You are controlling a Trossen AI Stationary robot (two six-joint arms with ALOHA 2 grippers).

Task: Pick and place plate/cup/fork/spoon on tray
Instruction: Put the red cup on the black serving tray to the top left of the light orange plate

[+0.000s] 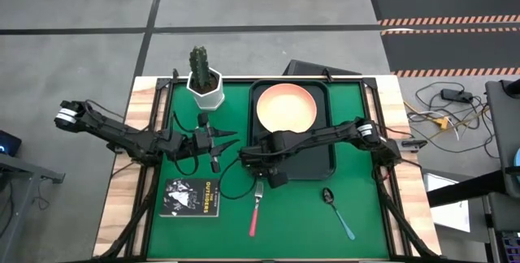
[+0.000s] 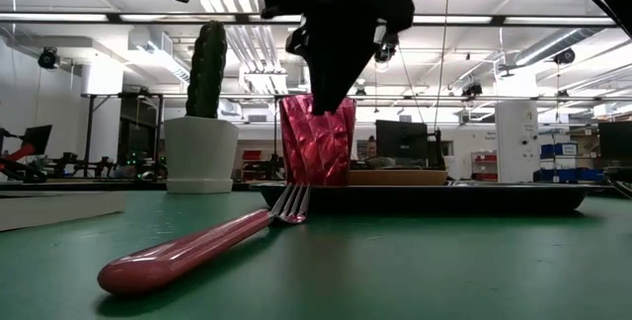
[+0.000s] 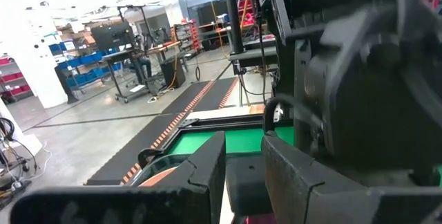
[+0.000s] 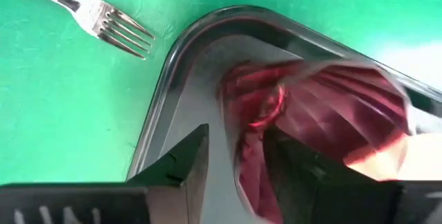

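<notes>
Right gripper (image 4: 235,175), fingers open around the wall of the small dark red faceted cup (image 2: 318,140), cup on the front-left corner of the dark rectangular tray (image 4: 186,51). Already released and seated. Left gripper (image 1: 215,143) waits beside, fingers apart.

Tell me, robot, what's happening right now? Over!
Right gripper open around red cup, at tray corner. Left gripper waits beside it. Plate on tray. Fork, spoon on mat.

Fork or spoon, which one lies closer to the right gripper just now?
The fork, the one with the pink-red handle: its tines lie just off the tray corner by the right gripper. The blue-handled spoon lies farther out on the mat.
</notes>
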